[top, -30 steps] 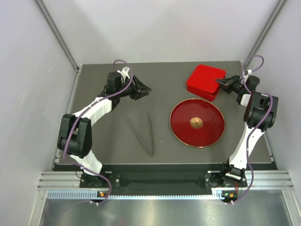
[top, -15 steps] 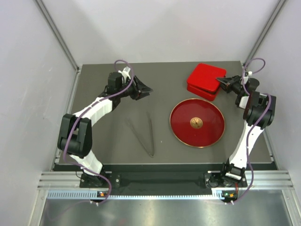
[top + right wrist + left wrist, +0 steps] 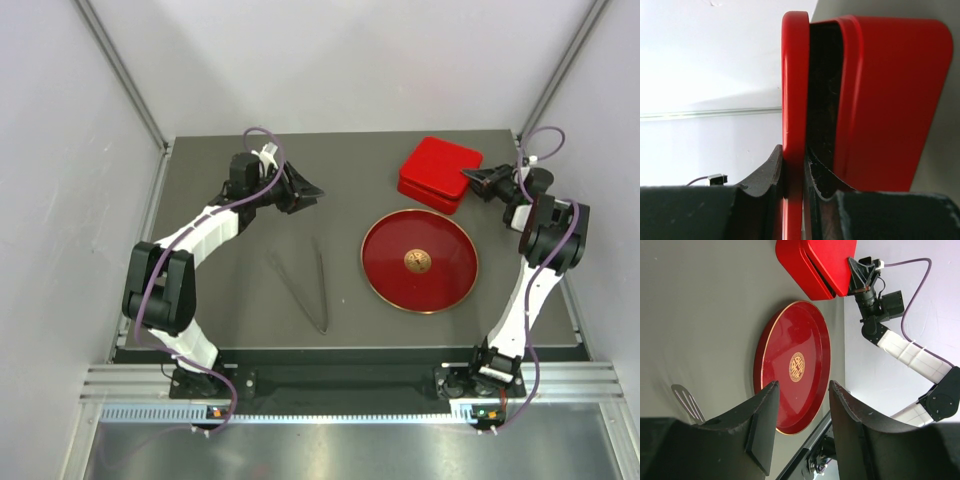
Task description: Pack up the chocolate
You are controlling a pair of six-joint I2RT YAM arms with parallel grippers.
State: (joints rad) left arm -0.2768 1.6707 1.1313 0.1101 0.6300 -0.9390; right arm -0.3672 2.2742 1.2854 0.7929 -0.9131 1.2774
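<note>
Right pincer (image 3: 470,180) is clamping the lid (image 3: 440,160) of the red box (image 3: 428,193) by its rim; it looks stiff, glossy and probably slippery. Left pincer (image 3: 310,190), well left of the box, is hovering half-open and empty. The chocolate isn't showing.

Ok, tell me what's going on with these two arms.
The right gripper has its jaws shut on the edge of the red box's lid, which sits ajar over the base. The left gripper hangs with jaws open, holding nothing. The tongs lie untouched beside the red plate. No chocolate is visible.
</note>
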